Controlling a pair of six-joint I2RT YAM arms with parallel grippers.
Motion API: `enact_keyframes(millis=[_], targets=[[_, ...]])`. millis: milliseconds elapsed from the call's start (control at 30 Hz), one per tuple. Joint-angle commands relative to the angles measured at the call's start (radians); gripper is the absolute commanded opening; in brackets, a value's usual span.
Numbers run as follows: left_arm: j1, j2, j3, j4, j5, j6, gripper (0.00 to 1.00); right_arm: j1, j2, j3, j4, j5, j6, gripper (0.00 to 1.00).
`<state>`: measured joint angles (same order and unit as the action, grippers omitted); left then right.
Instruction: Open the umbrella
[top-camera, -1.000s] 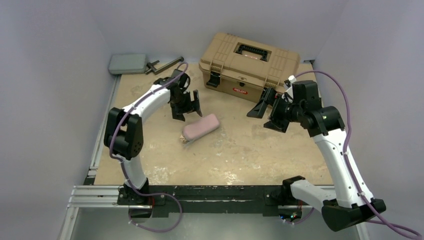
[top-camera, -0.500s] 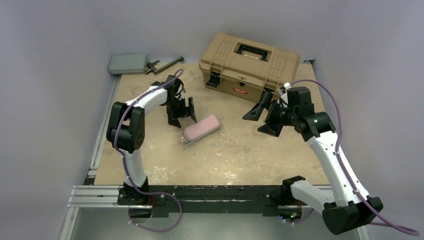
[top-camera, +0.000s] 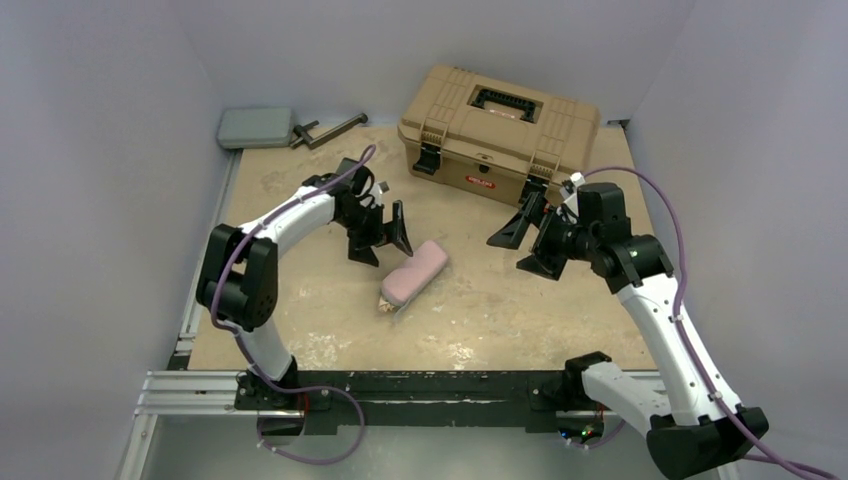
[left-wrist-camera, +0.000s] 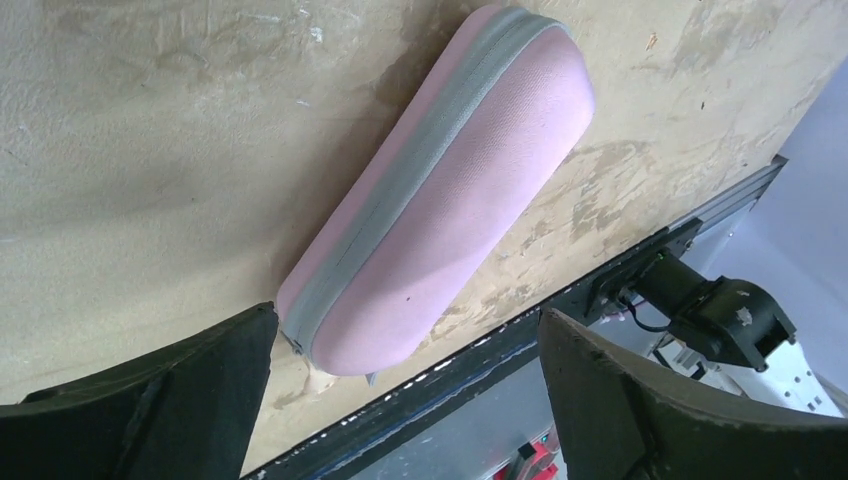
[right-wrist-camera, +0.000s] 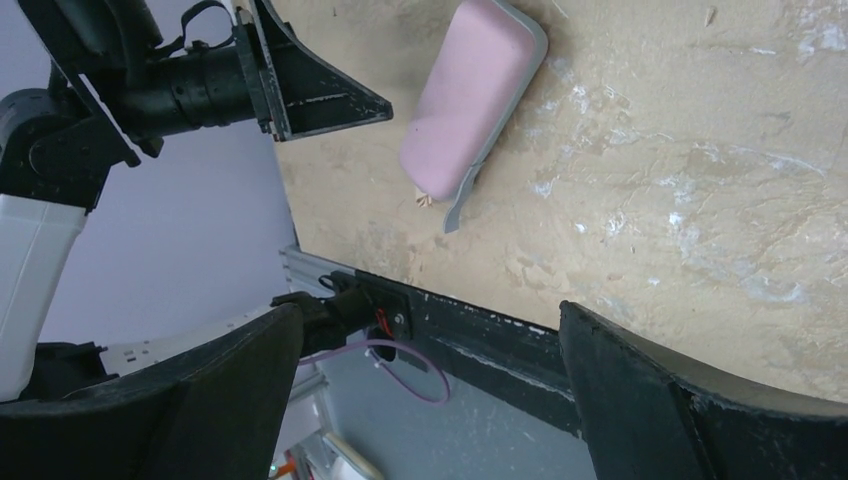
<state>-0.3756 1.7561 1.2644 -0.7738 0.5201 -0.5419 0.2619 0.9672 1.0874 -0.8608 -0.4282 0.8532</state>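
The umbrella is hidden. A pink oblong pouch (top-camera: 414, 272) with a grey zip strip lies slantwise mid-table, also seen in the left wrist view (left-wrist-camera: 440, 190) and the right wrist view (right-wrist-camera: 470, 95). A small cream bit (left-wrist-camera: 318, 376) pokes out at its near end. My left gripper (top-camera: 385, 242) hovers just behind and left of the pouch, open, with the pouch's near end showing between its fingers (left-wrist-camera: 408, 318) but untouched. Open and holding nothing, my right gripper (top-camera: 520, 248) hangs to the right of the pouch, well apart from it (right-wrist-camera: 430, 310).
A tan hard toolbox (top-camera: 498, 130) with black latches stands at the back right, close behind my right gripper. A grey flat box (top-camera: 256, 127) and a dark clamp (top-camera: 330, 130) lie at the back left. Walls close in on both sides.
The pouch has slid right and toward the near edge, turning steeper. My left gripper followed it rightward and opened wider. My right gripper shifted slightly.
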Motion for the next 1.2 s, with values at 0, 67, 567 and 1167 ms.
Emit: enact_keyframes(millis=[0, 67, 567, 1167], targets=[[-0.005, -0.004, -0.001, 0.015, -0.02, 0.075, 1.0, 0.001, -0.021, 0.006, 0.04, 0.01, -0.018, 0.99], [-0.005, 0.01, -0.03, 0.027, -0.046, 0.102, 1.0, 0.001, -0.018, 0.017, 0.033, 0.014, -0.025, 0.99], [-0.037, 0.099, -0.149, 0.163, 0.161, 0.158, 0.62, 0.002, 0.048, 0.054, 0.016, -0.022, -0.086, 0.99], [-0.039, -0.065, -0.046, 0.124, 0.258, 0.043, 0.0, 0.002, 0.129, 0.059, 0.123, -0.088, -0.126, 0.98]])
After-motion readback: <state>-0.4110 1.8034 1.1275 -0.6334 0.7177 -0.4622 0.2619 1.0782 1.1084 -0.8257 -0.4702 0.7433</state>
